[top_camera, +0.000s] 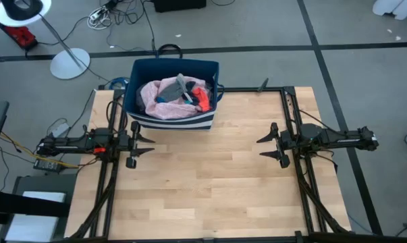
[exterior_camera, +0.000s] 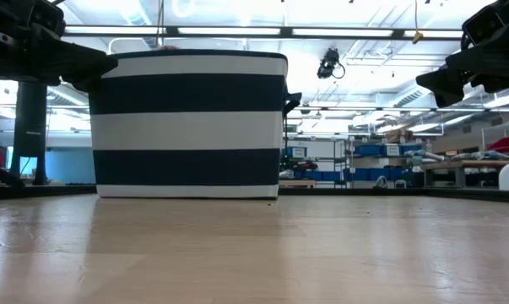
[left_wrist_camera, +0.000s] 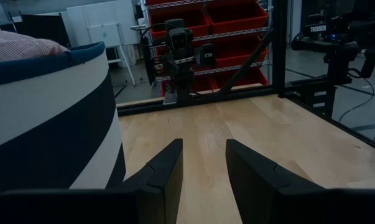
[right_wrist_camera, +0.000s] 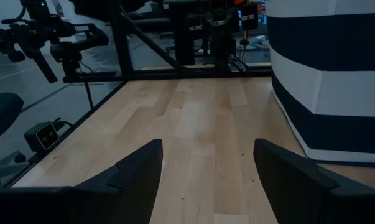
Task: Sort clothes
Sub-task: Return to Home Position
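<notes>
The clothes (top_camera: 175, 96) lie piled in a dark blue bin with a striped base (top_camera: 173, 120) at the table's far left: pink fabric, a grey piece, a red-orange piece and a bit of blue show. The bin stands on the table in the low view (exterior_camera: 189, 125). A pink garment shows above its rim in the left wrist view (left_wrist_camera: 19, 43). My left gripper (top_camera: 144, 148) is open and empty just near of the bin. My right gripper (top_camera: 268, 146) is open and empty at the table's right.
The wooden table top (top_camera: 210, 182) lies bare between the two grippers and toward the near edge. A black frame rail (top_camera: 257, 90) runs along the far edge. A lamp stand (top_camera: 69, 63) and cables lie on the floor beyond the table.
</notes>
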